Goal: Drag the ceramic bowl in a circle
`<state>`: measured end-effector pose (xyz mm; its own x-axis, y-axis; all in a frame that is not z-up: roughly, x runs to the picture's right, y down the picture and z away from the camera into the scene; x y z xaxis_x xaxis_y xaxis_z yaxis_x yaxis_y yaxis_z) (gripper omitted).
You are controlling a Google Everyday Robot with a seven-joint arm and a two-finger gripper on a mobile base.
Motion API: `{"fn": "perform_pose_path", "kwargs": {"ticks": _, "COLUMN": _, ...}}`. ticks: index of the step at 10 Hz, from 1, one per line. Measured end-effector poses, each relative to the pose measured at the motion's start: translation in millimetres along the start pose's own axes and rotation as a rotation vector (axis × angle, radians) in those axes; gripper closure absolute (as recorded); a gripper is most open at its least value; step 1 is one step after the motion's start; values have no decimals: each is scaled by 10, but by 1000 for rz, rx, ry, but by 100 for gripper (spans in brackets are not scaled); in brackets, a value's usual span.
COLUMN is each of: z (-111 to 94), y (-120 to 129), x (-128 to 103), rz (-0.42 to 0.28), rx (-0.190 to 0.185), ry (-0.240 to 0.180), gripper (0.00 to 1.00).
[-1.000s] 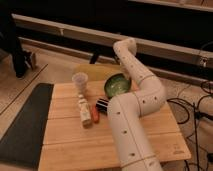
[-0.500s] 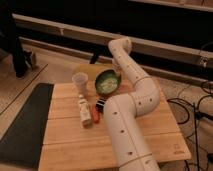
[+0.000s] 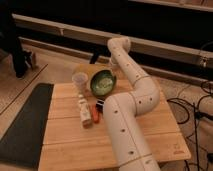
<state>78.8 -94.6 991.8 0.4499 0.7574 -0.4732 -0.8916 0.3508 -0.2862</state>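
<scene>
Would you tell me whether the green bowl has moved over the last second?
Yes. The bowl has slid left in the view across the table, closer to the cup, with the gripper shut at its far rim.

Green ceramic bowl (image 3: 102,83) — tilted — tool (image 3: 114,67) at rim
</scene>
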Motion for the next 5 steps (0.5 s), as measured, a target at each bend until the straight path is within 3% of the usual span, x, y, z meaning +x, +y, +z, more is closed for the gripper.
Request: {"fn": "perform_pose_path", "kwargs": {"ticks": 5, "z": -197, "y": -106, "x": 389, "rz": -19, "rx": 49, "ry": 133, "gripper": 100}}
